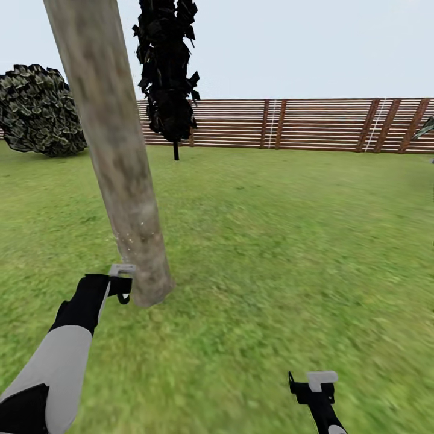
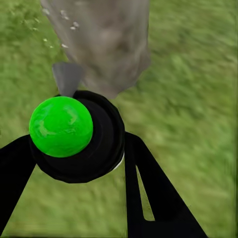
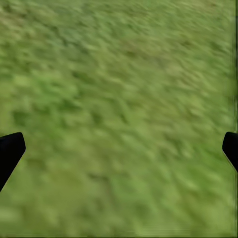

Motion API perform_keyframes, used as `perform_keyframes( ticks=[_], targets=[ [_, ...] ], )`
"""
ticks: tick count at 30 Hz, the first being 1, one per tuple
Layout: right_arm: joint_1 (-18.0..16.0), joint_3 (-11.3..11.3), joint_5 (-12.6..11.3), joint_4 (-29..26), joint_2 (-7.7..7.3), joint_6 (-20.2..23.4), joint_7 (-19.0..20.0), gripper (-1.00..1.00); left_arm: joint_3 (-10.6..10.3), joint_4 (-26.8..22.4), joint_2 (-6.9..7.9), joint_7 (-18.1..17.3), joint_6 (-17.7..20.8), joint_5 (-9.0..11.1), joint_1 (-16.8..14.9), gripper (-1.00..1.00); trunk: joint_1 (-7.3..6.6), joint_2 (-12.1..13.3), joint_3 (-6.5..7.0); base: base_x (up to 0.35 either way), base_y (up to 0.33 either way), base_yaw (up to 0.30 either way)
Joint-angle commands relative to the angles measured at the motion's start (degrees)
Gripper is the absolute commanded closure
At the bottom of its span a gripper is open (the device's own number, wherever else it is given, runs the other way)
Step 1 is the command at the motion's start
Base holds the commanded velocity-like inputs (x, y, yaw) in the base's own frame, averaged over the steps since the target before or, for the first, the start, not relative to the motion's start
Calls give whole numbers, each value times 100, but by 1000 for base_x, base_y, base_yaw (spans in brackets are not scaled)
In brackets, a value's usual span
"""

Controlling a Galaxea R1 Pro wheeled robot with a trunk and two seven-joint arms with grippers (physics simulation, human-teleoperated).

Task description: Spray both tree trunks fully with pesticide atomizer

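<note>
A thick, mottled grey-tan tree trunk (image 1: pixel 114 150) leans up from the lawn on the left. Close beside its base, my left gripper (image 1: pixel 122 280) is shut on the pesticide atomizer (image 1: pixel 124 289). In the left wrist view the atomizer (image 2: pixel 101 148) is a round black bottle with a bright green top, held between the black fingers (image 2: pixel 148 193), and its grey nozzle points at the trunk (image 2: pixel 109 44). Tiny white pesticide specks (image 1: pixel 131 236) dot the lower bark (image 2: pixel 64 20). My right gripper (image 1: pixel 314 386) hangs open over bare grass (image 3: pixel 119 148), low at the right.
A reddish-brown slat fence (image 1: pixel 301 123) runs across the back. A thin-stemmed black conifer (image 1: pixel 169 72) stands in front of it, and a dark leafy bush (image 1: pixel 39 111) sits at the far left. Open lawn (image 1: pixel 289 241) stretches to the right of the trunk.
</note>
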Motion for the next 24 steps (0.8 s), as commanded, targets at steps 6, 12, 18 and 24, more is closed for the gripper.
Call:
perform_keyframes(
  ticks=[6, 12, 18, 24],
  targets=[
    [-3, 47, 5, 3, -1, -5, -47, -100, 26, -9, -12, -13, 18, -54, -5, 100, -1, -2, -5, 0, -276, 1],
    [-3, 48, 6, 3, -1, -4, -42, -100, 656, -2, 17, 220, -4, -68, 121, 100, -1, -2, -5, 0, -276, 31],
    [-3, 52, 4, 3, -1, -3, -44, -100, 851, 13, -44, 456, -25, -78, 178, 100, -1, -2, -5, 23, -277, 249],
    [-3, 51, 5, 3, -1, -1, -42, -100, 842, 160, -105, 480, -34, -86, 173, 100, -1, -2, -5, 76, -277, 228]
  ],
)
